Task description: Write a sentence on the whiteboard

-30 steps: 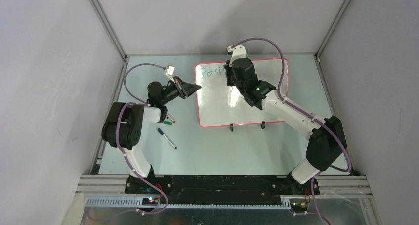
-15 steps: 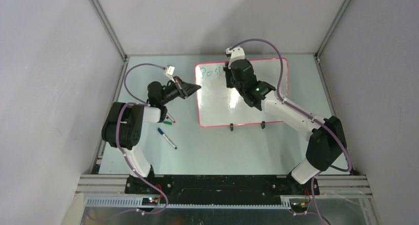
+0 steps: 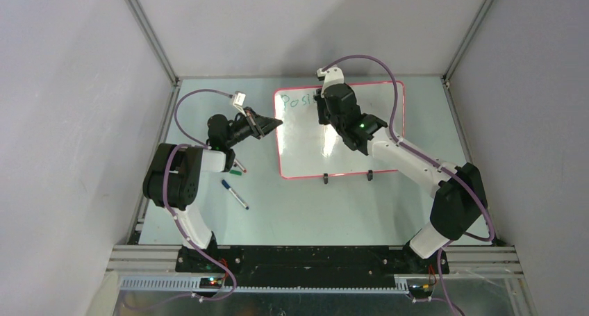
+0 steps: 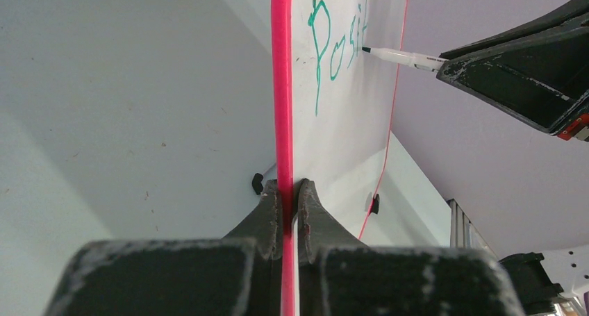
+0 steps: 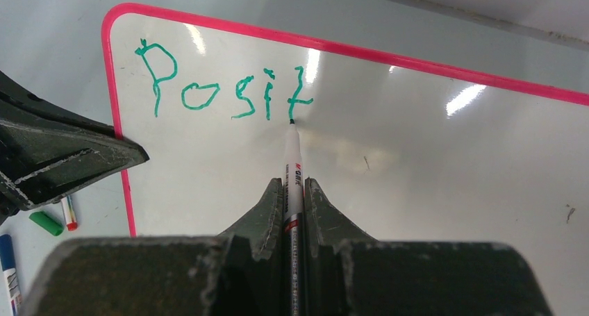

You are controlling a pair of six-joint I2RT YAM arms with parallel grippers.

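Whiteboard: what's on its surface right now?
Green letters "Posit" top left; the marker tip, in the right gripper, sits at the last letter's foot. Left gripper pinches the whiteboard by its left rim. Elsewhere looks blank, though the right arm covers part from above.

Top view: sentence (image 3: 295, 101) end prob. behind right arm (image 3: 361, 128).

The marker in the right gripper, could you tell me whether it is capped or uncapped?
Uncapped: the marker shows a bare dark tip on the whiteboard, at the end of the green writing.
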